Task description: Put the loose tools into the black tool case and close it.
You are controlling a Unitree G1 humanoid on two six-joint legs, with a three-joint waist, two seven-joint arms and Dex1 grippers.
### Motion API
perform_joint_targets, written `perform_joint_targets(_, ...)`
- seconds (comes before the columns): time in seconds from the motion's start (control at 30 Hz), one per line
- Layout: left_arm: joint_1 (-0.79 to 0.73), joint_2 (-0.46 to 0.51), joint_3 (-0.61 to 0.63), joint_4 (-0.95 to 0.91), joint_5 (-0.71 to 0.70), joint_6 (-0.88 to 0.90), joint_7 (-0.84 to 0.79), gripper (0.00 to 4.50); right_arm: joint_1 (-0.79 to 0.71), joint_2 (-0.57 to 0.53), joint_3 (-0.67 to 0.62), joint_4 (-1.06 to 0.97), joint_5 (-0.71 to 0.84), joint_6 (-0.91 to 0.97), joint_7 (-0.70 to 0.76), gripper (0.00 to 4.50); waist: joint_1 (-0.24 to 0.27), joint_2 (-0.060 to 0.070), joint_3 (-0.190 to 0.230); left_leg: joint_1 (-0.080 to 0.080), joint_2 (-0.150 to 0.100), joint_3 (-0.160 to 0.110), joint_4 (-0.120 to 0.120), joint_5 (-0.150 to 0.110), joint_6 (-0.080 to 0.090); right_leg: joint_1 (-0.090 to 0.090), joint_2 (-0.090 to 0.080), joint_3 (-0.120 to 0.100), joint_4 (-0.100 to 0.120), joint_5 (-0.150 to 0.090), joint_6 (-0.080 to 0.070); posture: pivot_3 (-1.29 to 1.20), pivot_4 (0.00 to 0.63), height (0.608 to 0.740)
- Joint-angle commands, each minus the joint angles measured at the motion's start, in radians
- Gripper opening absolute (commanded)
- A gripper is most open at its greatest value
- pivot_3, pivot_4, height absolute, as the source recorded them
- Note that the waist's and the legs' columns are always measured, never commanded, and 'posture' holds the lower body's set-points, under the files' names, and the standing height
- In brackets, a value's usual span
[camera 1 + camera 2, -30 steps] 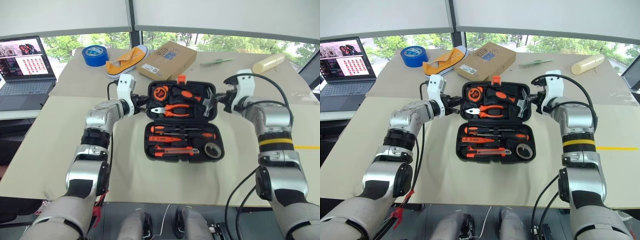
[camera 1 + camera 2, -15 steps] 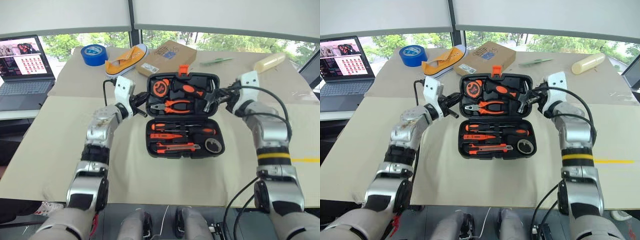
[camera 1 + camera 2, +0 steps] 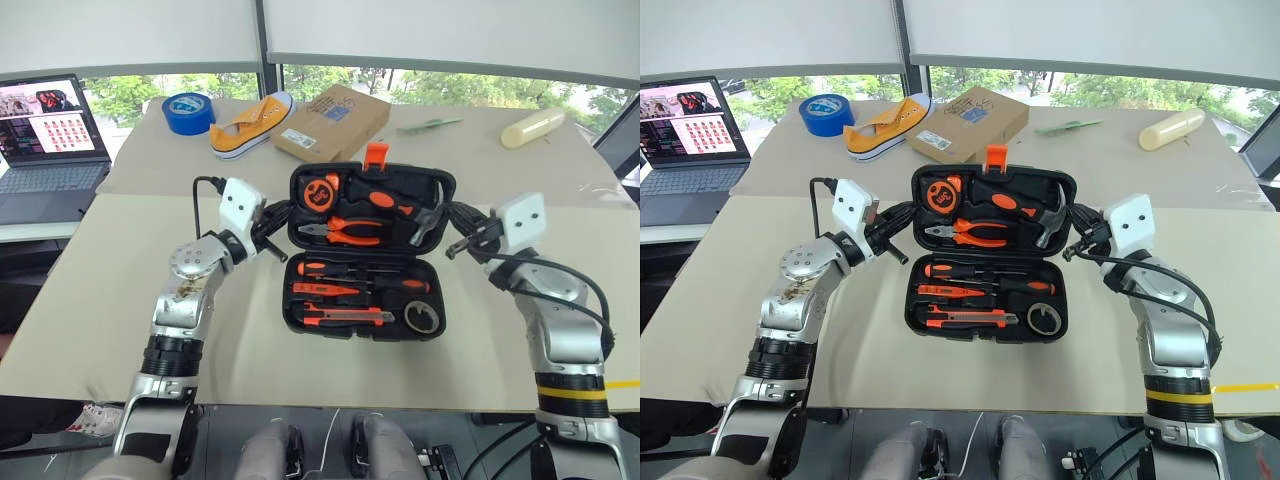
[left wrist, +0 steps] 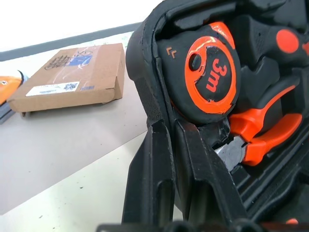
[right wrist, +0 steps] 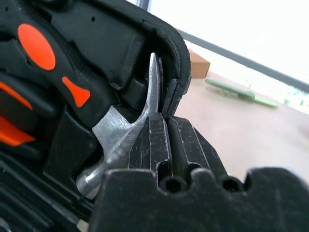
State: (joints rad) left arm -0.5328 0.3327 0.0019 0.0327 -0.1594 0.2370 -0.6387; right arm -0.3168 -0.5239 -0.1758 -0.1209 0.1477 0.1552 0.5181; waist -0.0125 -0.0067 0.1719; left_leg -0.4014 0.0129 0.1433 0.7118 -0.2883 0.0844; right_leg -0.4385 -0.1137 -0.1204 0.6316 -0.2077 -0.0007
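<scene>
The black tool case (image 3: pixel 295 300) lies open in the middle of the table, its lid (image 3: pixel 440 185) tilted up with the orange latch (image 3: pixel 376 155) on top. In the base lie two screwdrivers (image 3: pixel 365 269), a thin orange tester (image 3: pixel 328 288), a utility knife (image 3: pixel 345 316) and a small black tape roll (image 3: pixel 422 318). A tape measure (image 4: pixel 210 72), pliers and a hammer (image 5: pixel 120 133) fill the lid. My left gripper (image 3: pixel 283 212) is shut, its fingers (image 4: pixel 159 159) against the lid's left edge. My right gripper (image 3: pixel 455 236) is shut too, its fingers (image 5: pixel 154 140) against the lid's right rim.
At the back of the table are a big blue tape roll (image 3: pixel 189 110), a yellow shoe (image 3: pixel 250 122), a brown cardboard box (image 3: pixel 333 122), a green stick (image 3: pixel 432 124) and a cream cylinder (image 3: pixel 533 127). An open laptop (image 3: pixel 50 140) stands at the far left.
Both arms have drawn back toward me beside the case, and the lid has tipped up further. The head view has shifted a little.
</scene>
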Motion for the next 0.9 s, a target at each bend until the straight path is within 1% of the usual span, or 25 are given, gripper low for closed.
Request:
perform_joint_targets(0.03,0.032,0.016,-0.050,-0.075,0.017,-0.053,-0.027,0.01,0.039,-0.013,0.035,-0.119,-0.013,-0.104,0.037,0.00,0.000,0.000,0.000,0.000,0.000,0.000,0.000,0.000,0.000,0.000,0.000,0.000,0.000,0.000,0.000,0.00,0.150,0.731)
perform_joint_targets(0.17,0.077,0.030,-0.033,-0.124,0.006,-0.030,-0.007,0.01,0.122,-0.013,0.034,-0.216,0.016,-0.081,0.046,0.00,-0.001,0.000,0.000,0.003,0.001,0.001,0.000,0.000,0.000,0.002,0.000,0.001,0.000,0.000,0.000,0.00,0.150,0.731)
perform_joint_targets(0.27,0.159,0.050,0.002,-0.234,-0.036,0.047,0.004,0.01,0.264,-0.034,-0.005,-0.411,0.120,-0.010,0.081,0.00,-0.002,0.000,-0.001,0.005,0.001,0.001,0.000,0.000,-0.001,0.003,0.000,0.003,0.000,0.000,0.000,0.00,0.150,0.731)
perform_joint_targets(0.33,0.226,0.068,0.037,-0.321,-0.071,0.107,0.014,0.74,0.374,-0.051,-0.053,-0.535,0.208,0.053,0.094,0.00,-0.004,0.001,-0.001,0.005,0.002,0.001,-0.001,0.000,-0.001,0.002,0.000,0.004,0.000,-0.001,-0.001,0.00,0.150,0.731)
perform_joint_targets(0.37,0.265,0.083,0.055,-0.365,-0.088,0.132,0.013,0.88,0.427,-0.062,-0.082,-0.581,0.236,0.076,0.097,0.00,-0.006,0.001,-0.002,0.007,0.003,0.001,-0.002,0.000,-0.002,0.003,0.001,0.006,0.000,-0.001,-0.001,0.00,0.150,0.731)
perform_joint_targets(0.43,0.355,0.123,0.106,-0.449,-0.124,0.191,0.007,1.58,0.533,-0.072,-0.175,-0.646,0.308,0.148,0.087,0.00,-0.007,0.001,-0.002,0.009,0.004,0.002,-0.002,-0.001,-0.002,0.004,0.001,0.008,0.001,-0.001,-0.001,0.00,0.150,0.731)
perform_joint_targets(0.47,0.397,0.150,0.135,-0.480,-0.144,0.228,-0.001,1.86,0.591,-0.095,-0.219,-0.663,0.332,0.204,0.098,0.00,-0.006,0.001,-0.002,0.010,0.004,0.002,-0.002,-0.001,-0.002,0.004,0.001,0.009,0.001,-0.001,-0.001,0.00,0.150,0.731)
perform_joint_targets(0.5,0.424,0.173,0.157,-0.499,-0.164,0.257,-0.009,2.34,0.633,-0.115,-0.250,-0.671,0.345,0.234,0.113,0.00,-0.004,0.002,-0.002,0.012,0.004,0.002,-0.002,-0.001,-0.002,0.005,0.001,0.010,0.002,-0.001,-0.002,0.00,0.150,0.731)
perform_joint_targets(0.6,0.480,0.252,0.208,-0.510,-0.210,0.291,-0.059,3.40,0.763,-0.190,-0.317,-0.676,0.376,0.287,0.205,0.00,0.014,-0.001,-0.004,0.016,0.004,0.000,-0.002,-0.002,-0.002,0.012,0.000,0.014,0.000,-0.003,-0.001,0.00,0.150,0.731)
perform_joint_targets(0.63,0.486,0.294,0.236,-0.478,-0.222,0.285,-0.096,3.74,0.822,-0.202,-0.349,-0.680,0.406,0.261,0.278,0.00,0.024,-0.003,-0.005,0.018,0.004,-0.002,-0.002,-0.007,-0.007,0.014,-0.001,0.013,-0.001,-0.006,0.005,0.00,0.150,0.731)
perform_joint_targets(0.67,0.486,0.331,0.253,-0.443,-0.222,0.272,-0.126,4.07,0.865,-0.215,-0.370,-0.684,0.423,0.258,0.318,0.00,0.036,-0.005,-0.007,0.018,0.004,-0.002,-0.002,-0.009,-0.007,0.015,-0.001,0.013,-0.002,-0.006,0.005,0.00,0.150,0.731)
perform_joint_targets(0.73,0.473,0.384,0.265,-0.377,-0.225,0.253,-0.177,4.07,0.902,-0.225,-0.386,-0.683,0.442,0.240,0.362,0.00,0.050,-0.007,-0.009,0.019,0.003,-0.005,-0.001,-0.010,-0.007,0.015,-0.001,0.013,-0.004,-0.007,0.006,0.00,0.150,0.731)
perform_joint_targets(0.8,0.447,0.410,0.252,-0.319,-0.216,0.227,-0.203,4.07,0.917,-0.228,-0.376,-0.697,0.456,0.220,0.392,0.00,0.053,-0.009,-0.011,0.020,0.003,-0.005,-0.001,-0.012,-0.007,0.015,-0.001,0.014,-0.005,-0.007,0.006,0.00,0.150,0.731)
perform_joint_targets(0.9,0.401,0.437,0.215,-0.236,-0.191,0.189,-0.245,4.07,0.984,-0.255,-0.324,-0.730,0.379,0.164,0.449,0.00,0.054,-0.011,-0.013,0.020,0.003,-0.004,-0.001,-0.012,-0.007,0.016,-0.002,0.016,-0.005,-0.007,0.006,0.00,0.150,0.731)
